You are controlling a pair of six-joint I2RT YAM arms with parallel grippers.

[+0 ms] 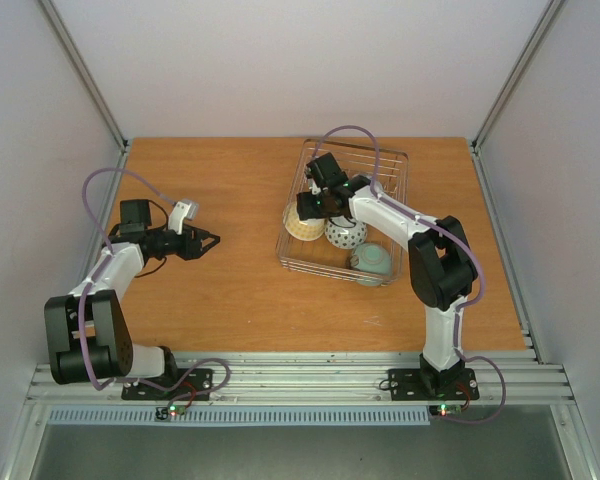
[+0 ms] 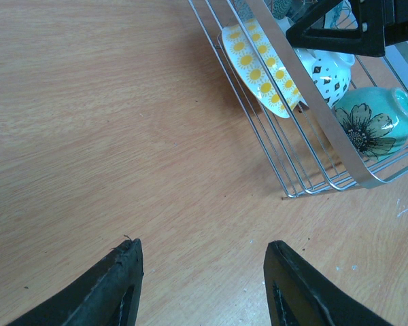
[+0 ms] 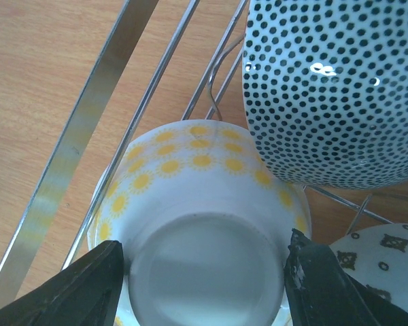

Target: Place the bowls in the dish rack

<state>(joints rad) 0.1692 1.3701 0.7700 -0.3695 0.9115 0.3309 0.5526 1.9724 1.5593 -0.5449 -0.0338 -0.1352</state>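
The wire dish rack (image 1: 385, 160) stands at the back right of the table. In it lie a white bowl with yellow suns (image 1: 300, 228), a white bowl with black diamonds (image 1: 346, 234) and a teal bowl with a dark flower (image 1: 374, 262). My right gripper (image 1: 310, 208) is inside the rack, open, its fingers on either side of the foot of the sun bowl (image 3: 204, 197), which lies bottom up. A light blue bowl with dark dots (image 3: 326, 88) sits just behind it. My left gripper (image 1: 213, 240) is open and empty over bare table, left of the rack.
The rack's flat rim bar (image 2: 313, 102) and thin wires run close along the sun bowl (image 2: 258, 68). The wooden table (image 1: 210, 180) is edged by white walls and metal posts. The left wrist view shows the rack's near corner (image 2: 289, 193).
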